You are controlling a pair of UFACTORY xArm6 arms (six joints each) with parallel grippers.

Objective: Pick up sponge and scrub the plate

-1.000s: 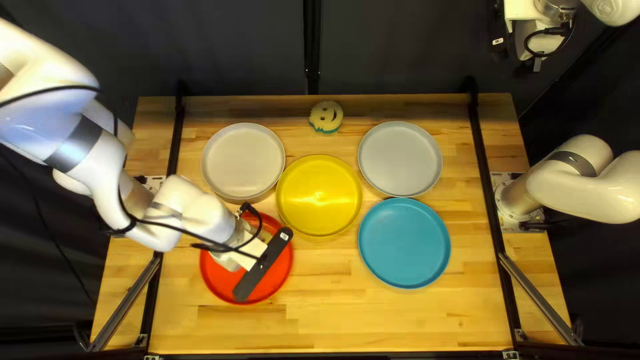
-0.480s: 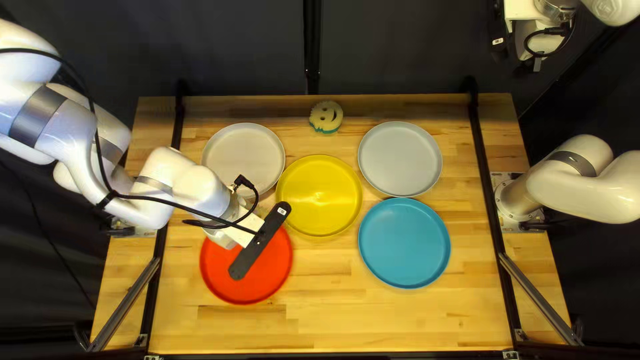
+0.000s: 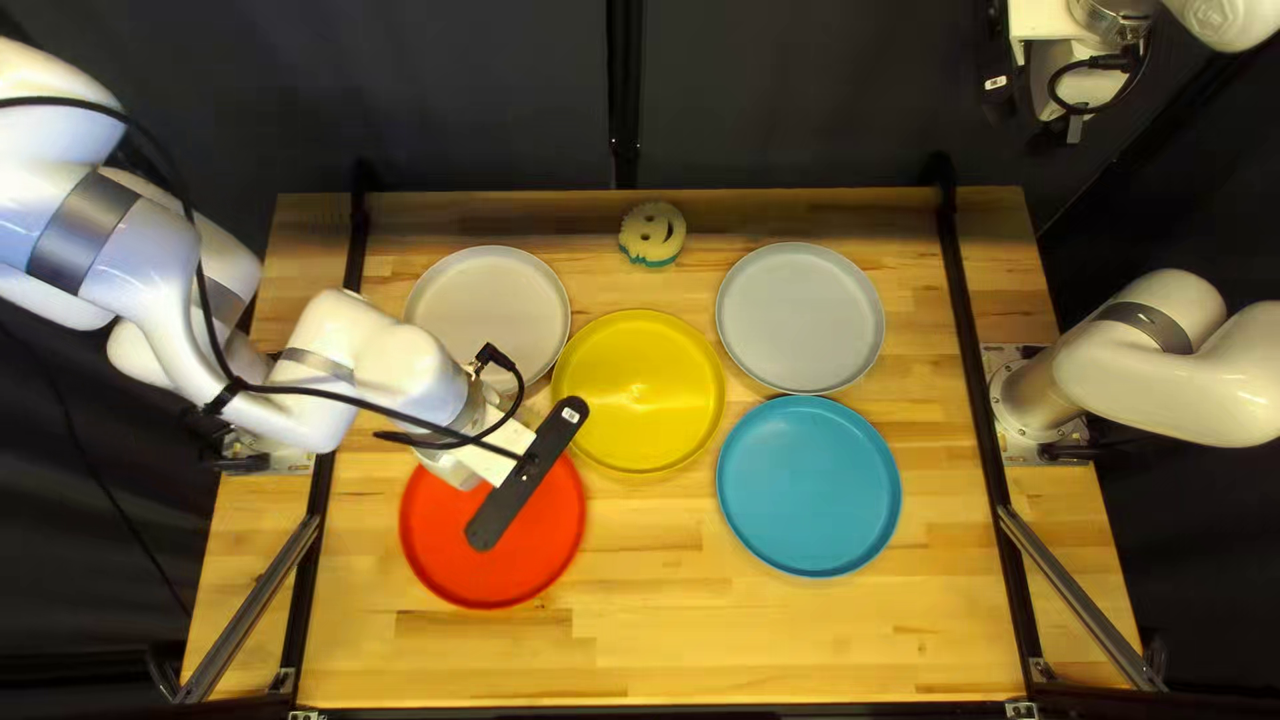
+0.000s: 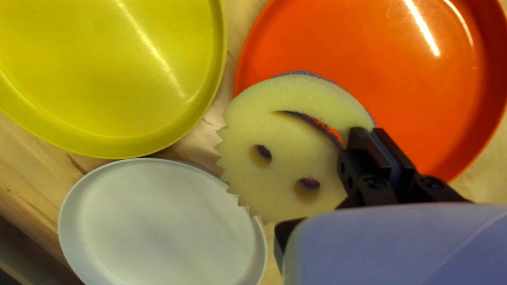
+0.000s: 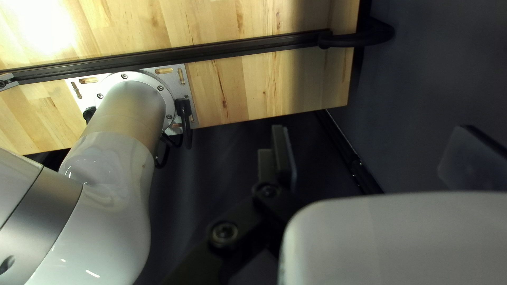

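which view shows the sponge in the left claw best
The left wrist view: the sponge shows its smiling face close up. In the top left view, my left arm covers it; the right wrist view shows none of it.

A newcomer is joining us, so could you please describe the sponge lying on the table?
Find the table's far edge, toward the dark curtain. Near its middle, between and beyond the two pale plates, lies a smiling sponge. Its teal backing distinguishes it from the purple-backed one in my left jaws.
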